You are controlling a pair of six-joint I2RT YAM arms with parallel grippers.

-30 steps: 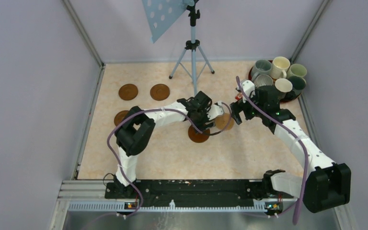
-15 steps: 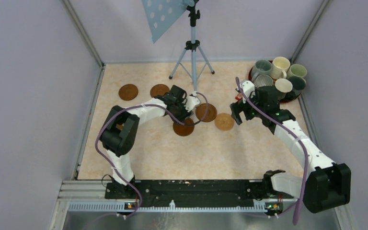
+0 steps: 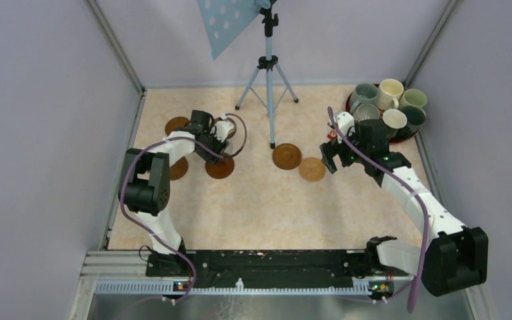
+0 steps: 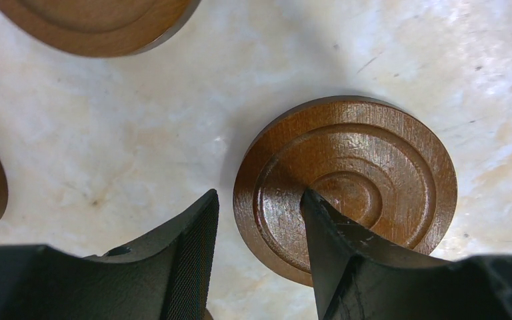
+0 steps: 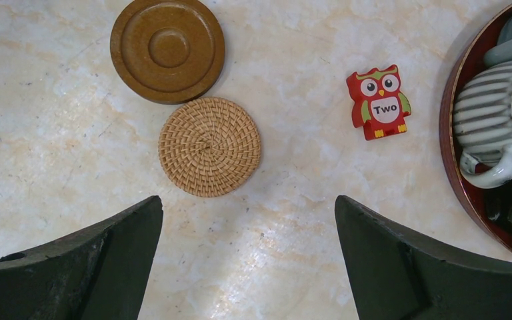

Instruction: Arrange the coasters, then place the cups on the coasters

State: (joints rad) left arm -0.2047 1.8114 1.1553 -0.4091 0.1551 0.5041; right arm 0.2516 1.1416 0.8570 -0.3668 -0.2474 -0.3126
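Here, six mugs [image 3: 391,89] crowd the red tray [image 5: 447,143]; one left finger presses on a dark coaster [image 4: 373,173], right fingers [image 5: 407,267] gape empty.

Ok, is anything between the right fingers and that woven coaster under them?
Nothing visible does. The right gripper hangs open, with the woven coaster just ahead of its fingers. The brown wooden coaster lies beside its far edge, and the red owl block sits off to the side by the tray, clear of the path.

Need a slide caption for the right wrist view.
Open right fingers above a round woven rattan coaster, round brown wooden coaster and red owl block.
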